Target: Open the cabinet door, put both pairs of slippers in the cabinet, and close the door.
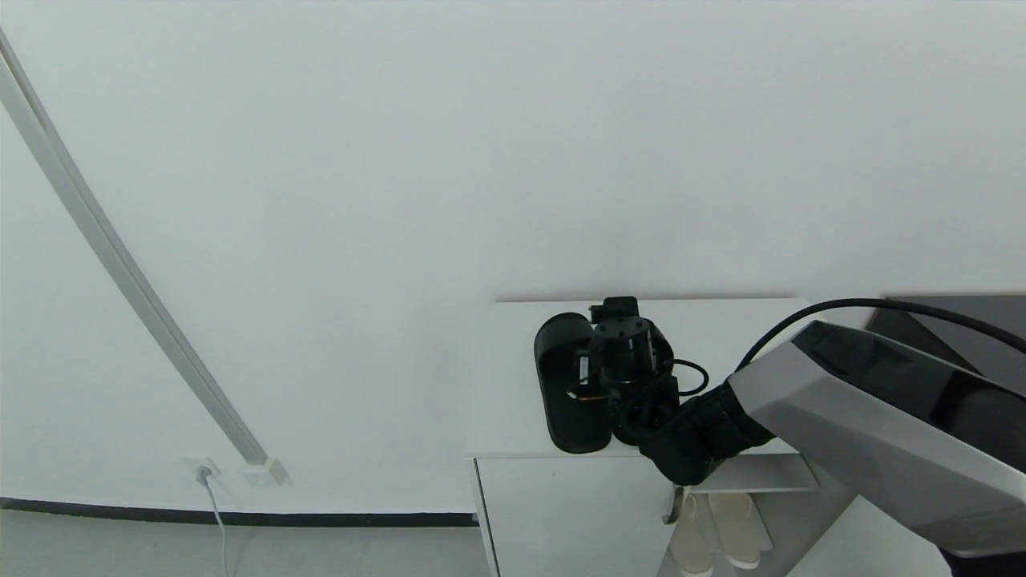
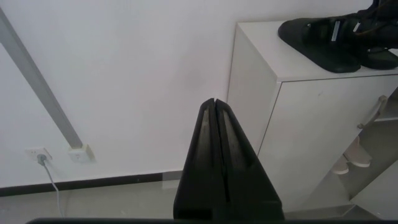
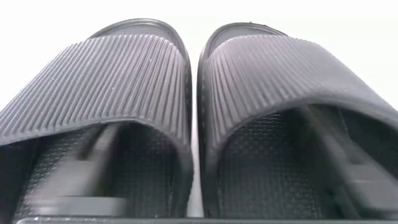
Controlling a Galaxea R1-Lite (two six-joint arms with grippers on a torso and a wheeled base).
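In the head view we see the right gripper [image 1: 589,381] low over the top of the white cabinet [image 1: 513,385], at the black slippers [image 1: 561,417]. One slipper lies just beside the gripper on its far side from the arm, and the other is mostly hidden under it. Both rest on the cabinet top. Below the gripper the cabinet is open, and the white slippers [image 1: 725,533] stand inside it, toes up. A handle [image 1: 676,505] is at the edge of the shut panel next to them. Far from the gripper, low on the wall, there is a socket [image 1: 200,469] with a plug in it.

In the left wrist view the left gripper [image 2: 215,109] is closed, its fingers pressed together with nothing between them. It hangs in the air well apart from the cabinet [image 2: 298,112]. Ahead of it and higher, the black slippers [image 2: 323,46] lie on the cabinet top. The white slippers [image 2: 352,155] lean inside, past the handle [image 2: 372,112]. The socket [image 2: 40,152] is on the wall at the other side.

In the right wrist view the black slippers [image 3: 124,81] lie side by side straight before the gripper, with a narrow gap between them. The fingers [image 3: 81,174] are apart, one under the strap of each slipper. We cannot tell if they press on the walls between them.
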